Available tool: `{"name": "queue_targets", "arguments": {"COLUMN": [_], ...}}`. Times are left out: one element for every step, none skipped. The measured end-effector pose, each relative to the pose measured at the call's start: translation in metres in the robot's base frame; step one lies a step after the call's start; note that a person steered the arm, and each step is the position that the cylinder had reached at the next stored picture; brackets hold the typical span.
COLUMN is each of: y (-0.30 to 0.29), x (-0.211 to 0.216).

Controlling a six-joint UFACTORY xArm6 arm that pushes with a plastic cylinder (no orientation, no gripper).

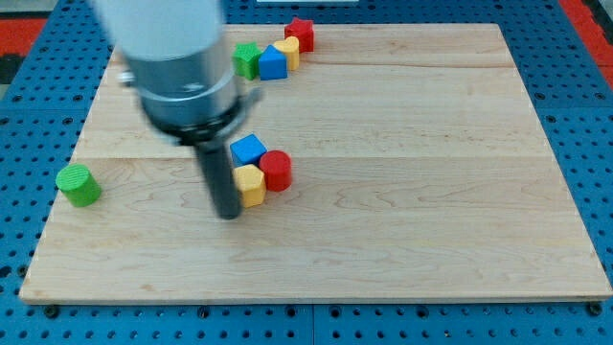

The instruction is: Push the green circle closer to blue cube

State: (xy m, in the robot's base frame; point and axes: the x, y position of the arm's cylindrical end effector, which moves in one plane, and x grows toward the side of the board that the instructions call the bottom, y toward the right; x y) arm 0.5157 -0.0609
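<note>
The green circle (78,184) is a short green cylinder near the board's left edge. A blue cube (248,149) sits at the board's middle, touching a yellow block (251,185) below it and a red cylinder (277,171) to its right. A second blue block (273,63) sits at the view's top. My tip (228,213) rests on the board just left of the yellow block, well to the right of the green circle.
At the view's top a row holds a green star-like block (248,60), the blue block, a yellow block (289,50) and a red star-like block (301,34). The wooden board (402,192) lies on a blue pegboard.
</note>
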Motion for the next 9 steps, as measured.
{"name": "queue_targets", "arguments": {"y": [0.071, 0.073, 0.045, 0.044, 0.026, -0.127, -0.215, -0.224, -0.216], "x": [-0.021, -0.031, -0.042, -0.040, 0.032, 0.037, 0.012, -0.017, -0.029]}}
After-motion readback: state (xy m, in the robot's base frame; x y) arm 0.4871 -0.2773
